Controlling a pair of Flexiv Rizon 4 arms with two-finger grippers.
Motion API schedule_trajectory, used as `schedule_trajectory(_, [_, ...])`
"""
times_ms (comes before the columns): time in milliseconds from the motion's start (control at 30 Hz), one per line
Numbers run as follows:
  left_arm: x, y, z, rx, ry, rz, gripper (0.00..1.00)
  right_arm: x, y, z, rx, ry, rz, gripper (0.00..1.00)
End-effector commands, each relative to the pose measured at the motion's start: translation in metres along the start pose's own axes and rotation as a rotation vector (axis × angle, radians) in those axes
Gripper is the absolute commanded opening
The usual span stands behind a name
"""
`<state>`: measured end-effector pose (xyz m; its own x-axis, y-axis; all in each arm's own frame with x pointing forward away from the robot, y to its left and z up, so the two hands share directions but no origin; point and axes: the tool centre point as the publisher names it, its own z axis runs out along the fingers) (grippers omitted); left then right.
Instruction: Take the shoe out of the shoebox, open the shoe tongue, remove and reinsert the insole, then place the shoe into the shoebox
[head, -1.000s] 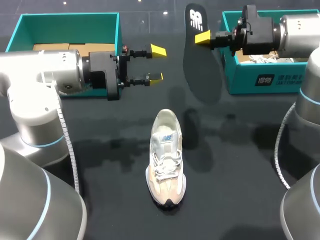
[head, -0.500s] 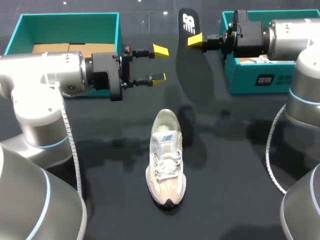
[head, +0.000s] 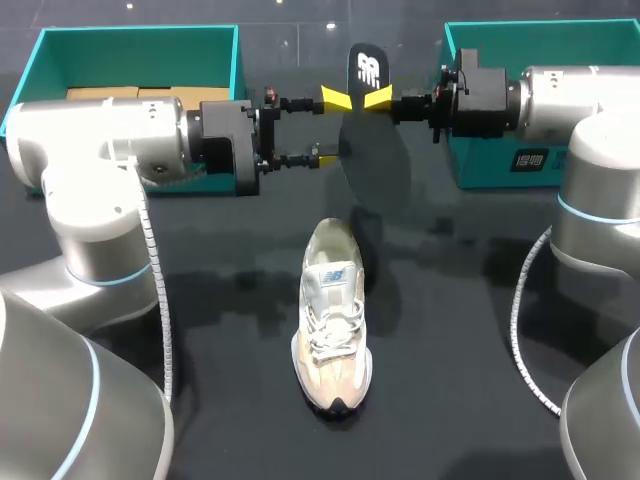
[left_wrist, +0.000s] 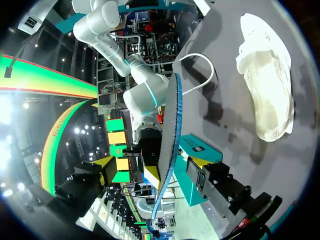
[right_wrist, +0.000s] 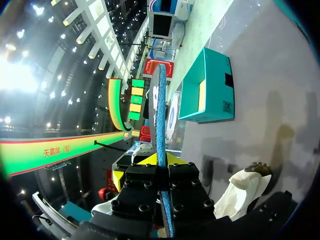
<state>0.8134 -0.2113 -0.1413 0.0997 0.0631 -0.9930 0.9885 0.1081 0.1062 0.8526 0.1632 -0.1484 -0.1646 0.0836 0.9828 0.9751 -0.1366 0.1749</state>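
Head view shows the right pincer (head: 378, 98) clenched on the dark insole (head: 375, 150), holding it upright in the air above the counter (head: 200, 330), well behind the shoe (head: 332, 320), which lies on the counter with its toe toward the camera. The left pincer (head: 328, 127) is released, its 2 yellow tips spread just beside the insole's other edge. This looks like a handover or a regrip, and the danger is timing: if the right pincer lets go before the left has closed, the thin, floppy insole would fall to the counter or onto the shoe. A close that lands off the edge could bend or twist it, which would make refitting harder. I cannot tell whether the left's upper tip touches the insole. Only 1 right tip shows, the other being hidden. The left wrist view shows the insole edge-on between its own tips, and how far the shoe's tongue is open is hard to make out.
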Motion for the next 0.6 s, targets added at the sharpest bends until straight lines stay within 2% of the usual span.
schedule_trajectory(33, [0.003, 0.01, 0.015, 0.01, 0.012, 0.003, 0.75, -0.001, -0.001, 0.003, -0.003, -0.001, 0.001, 0.0])
schedule_trajectory(67, [0.003, 0.01, 0.016, 0.011, 0.012, 0.003, 0.69, -0.001, -0.001, 0.003, -0.003, -0.001, 0.001, 0.0])
schedule_trajectory(267, [0.007, 0.011, 0.024, 0.02, 0.024, 0.012, 0.63, -0.001, -0.001, 0.003, -0.003, -0.001, 0.001, 0.0])
schedule_trajectory(367, [0.008, 0.012, 0.028, 0.027, 0.027, 0.016, 0.49, -0.001, -0.001, 0.003, -0.003, -0.001, 0.001, 0.0])
schedule_trajectory(600, [0.012, 0.013, 0.036, 0.039, 0.034, 0.016, 0.41, -0.001, -0.001, 0.003, -0.003, -0.001, 0.001, 0.0])
